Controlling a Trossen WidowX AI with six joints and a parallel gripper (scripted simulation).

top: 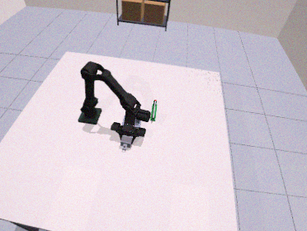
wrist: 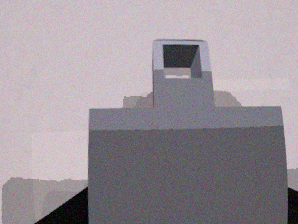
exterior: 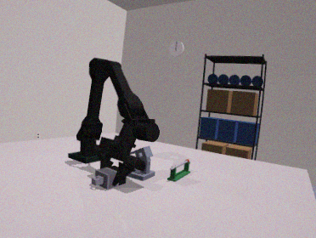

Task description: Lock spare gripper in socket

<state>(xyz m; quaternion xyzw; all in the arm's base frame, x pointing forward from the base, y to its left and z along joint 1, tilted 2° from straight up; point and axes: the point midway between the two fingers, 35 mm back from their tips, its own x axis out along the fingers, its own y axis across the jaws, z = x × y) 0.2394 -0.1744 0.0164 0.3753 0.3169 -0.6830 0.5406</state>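
Tool (exterior: 111, 171) down low on the white worktop (exterior: 238, 204), pinching the grey spare gripper (exterior: 104, 177) by its body. Just behind sits the grey mount (exterior: 143, 163). Off beside it, the pin (exterior: 180, 163) lies on its green stand (exterior: 178, 172).

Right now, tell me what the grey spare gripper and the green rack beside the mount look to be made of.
Spare gripper, clamped in the end effector: flat matte grey faces with square edges and no glint; metal or moulded plastic, can't tell which. Green rack: uniform saturated green with no shine, probably painted or plastic. The pale rod across it is too small to judge.
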